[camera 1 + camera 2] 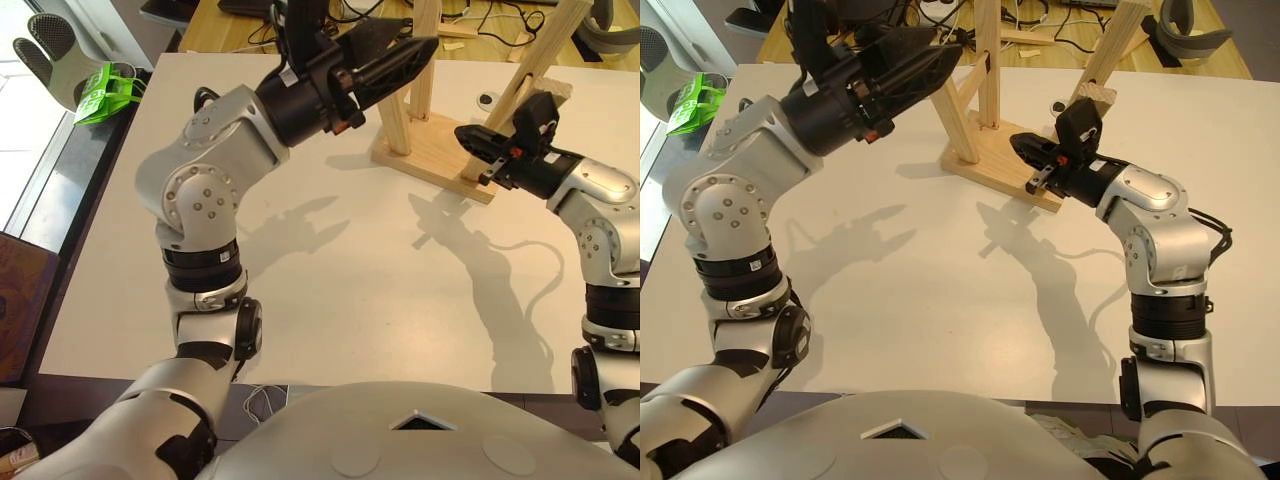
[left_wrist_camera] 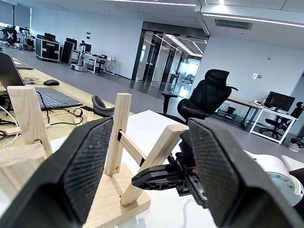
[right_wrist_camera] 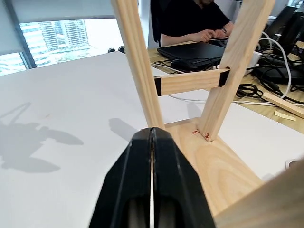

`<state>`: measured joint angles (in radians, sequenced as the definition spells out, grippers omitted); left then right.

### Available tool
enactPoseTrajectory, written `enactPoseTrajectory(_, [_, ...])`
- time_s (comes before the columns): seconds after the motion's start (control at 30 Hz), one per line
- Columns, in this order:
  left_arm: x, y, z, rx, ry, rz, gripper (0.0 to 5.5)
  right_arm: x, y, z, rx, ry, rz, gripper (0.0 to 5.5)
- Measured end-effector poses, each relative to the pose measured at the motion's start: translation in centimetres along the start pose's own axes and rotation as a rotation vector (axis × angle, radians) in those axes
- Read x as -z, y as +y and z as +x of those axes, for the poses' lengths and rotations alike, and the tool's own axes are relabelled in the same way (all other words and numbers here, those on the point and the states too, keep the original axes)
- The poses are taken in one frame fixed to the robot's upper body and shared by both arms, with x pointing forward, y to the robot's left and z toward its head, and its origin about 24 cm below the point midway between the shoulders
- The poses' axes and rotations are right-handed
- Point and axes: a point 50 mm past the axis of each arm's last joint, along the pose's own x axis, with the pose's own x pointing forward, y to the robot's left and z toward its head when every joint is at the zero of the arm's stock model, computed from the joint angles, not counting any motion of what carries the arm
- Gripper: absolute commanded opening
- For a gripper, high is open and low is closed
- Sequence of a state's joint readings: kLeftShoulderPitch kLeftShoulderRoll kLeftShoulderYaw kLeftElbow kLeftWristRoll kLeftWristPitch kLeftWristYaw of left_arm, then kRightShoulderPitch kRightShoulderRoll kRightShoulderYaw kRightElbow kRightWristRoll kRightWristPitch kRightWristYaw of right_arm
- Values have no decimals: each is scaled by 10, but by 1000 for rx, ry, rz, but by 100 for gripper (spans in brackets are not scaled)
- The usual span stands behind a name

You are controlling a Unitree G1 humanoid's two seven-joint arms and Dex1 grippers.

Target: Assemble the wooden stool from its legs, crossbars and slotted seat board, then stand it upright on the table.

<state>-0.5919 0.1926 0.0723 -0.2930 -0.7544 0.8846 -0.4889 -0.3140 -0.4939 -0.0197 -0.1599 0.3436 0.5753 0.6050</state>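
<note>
Standing seat-down near the worktop's (image 1: 330, 310) far edge, the stool (image 1: 989, 100) looks assembled with legs up, so only turning it upright seems left; left hand (image 1: 400, 58) spread wide beside it, right hand (image 3: 152, 142) closed empty by the seat board (image 1: 995, 168).

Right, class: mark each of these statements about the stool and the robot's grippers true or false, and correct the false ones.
1. The stool stands upside down, with its seat board flat on the table. True.
2. The left gripper clamps a leg. False: it is open and holds nothing.
3. The right gripper is shut. True.
4. Nothing links the legs. False: a crossbar joins two of them.
</note>
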Motion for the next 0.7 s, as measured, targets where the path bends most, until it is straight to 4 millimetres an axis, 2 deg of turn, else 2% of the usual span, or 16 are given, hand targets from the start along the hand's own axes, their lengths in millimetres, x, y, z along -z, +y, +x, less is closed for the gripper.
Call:
enactPoseTrajectory(0.2, [4,10,1,-50,-35,-23,292,3,-15,-8,254,-39,-107,2])
enactPoseTrajectory(0.33, [-14,20,-10,-69,-146,-45,292,19,-10,-22,291,-10,-115,2])
enactPoseTrajectory(0.4, [-17,27,-12,-100,-150,-45,292,22,-7,-27,291,-7,-113,2])
enactPoseTrajectory(0.53, [-9,59,-20,-380,-116,6,292,32,6,-47,219,-1,-70,2])
enactPoseTrajectory(0.6, [4,73,-19,-554,-46,76,292,43,2,-62,247,55,-63,2])
enactPoseTrajectory(0.7, [20,79,-14,-704,38,159,292,48,-7,-76,270,106,-73,2])
